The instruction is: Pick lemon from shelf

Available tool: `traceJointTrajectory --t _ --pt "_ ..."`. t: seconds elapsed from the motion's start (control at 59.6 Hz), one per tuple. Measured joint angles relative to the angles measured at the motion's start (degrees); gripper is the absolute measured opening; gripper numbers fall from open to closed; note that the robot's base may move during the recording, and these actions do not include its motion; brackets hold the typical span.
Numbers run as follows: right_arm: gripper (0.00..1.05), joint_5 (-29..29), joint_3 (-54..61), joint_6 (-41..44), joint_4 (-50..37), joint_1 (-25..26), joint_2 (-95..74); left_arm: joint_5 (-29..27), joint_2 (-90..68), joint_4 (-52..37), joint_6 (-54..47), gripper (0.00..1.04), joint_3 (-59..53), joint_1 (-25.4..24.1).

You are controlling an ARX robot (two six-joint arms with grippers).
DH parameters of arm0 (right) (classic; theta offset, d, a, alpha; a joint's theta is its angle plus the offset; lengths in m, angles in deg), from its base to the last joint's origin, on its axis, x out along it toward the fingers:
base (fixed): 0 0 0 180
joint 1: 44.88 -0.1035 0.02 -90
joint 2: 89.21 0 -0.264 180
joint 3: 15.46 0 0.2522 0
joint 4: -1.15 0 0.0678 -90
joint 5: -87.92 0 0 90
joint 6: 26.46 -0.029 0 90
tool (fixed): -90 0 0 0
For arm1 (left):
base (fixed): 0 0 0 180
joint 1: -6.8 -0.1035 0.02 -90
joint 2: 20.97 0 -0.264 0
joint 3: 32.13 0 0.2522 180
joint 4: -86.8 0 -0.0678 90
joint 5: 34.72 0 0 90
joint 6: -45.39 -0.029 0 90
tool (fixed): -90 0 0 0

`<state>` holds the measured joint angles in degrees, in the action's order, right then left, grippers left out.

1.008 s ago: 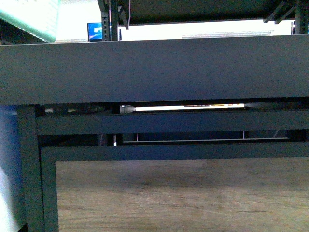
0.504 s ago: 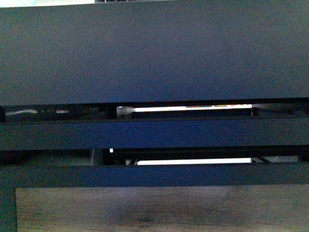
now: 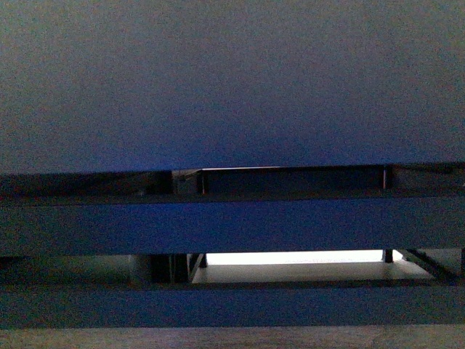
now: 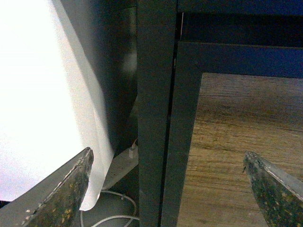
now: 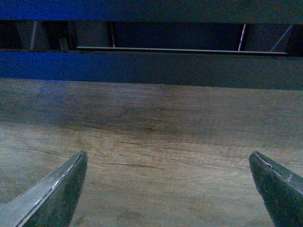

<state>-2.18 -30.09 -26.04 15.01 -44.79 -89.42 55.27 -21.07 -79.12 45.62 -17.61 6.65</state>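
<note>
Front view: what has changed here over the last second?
The shelf has slid down the picture: its dark tray front now fills the upper half, and the wood panel is a sliver at the bottom. Nothing was taken hold of; the left hand and right hand are open.

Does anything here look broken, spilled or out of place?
Nothing spilled or broken. Only the fingers of the left hand look scuffed and speckled, and a white cable lies loose beside the shelf leg.
</note>
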Motion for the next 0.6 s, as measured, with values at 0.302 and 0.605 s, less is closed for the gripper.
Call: traceJointTrajectory --t 0.302,0.605 --pt "1.02 0.0 0.0 0.0 0.0 0.0 0.0 0.0 0.0 0.0 0.0 0.97 0.0 0.0" --pt "1.02 0.0 0.0 0.0 0.0 0.0 0.0 0.0 0.0 0.0 0.0 0.97 0.0 0.0"
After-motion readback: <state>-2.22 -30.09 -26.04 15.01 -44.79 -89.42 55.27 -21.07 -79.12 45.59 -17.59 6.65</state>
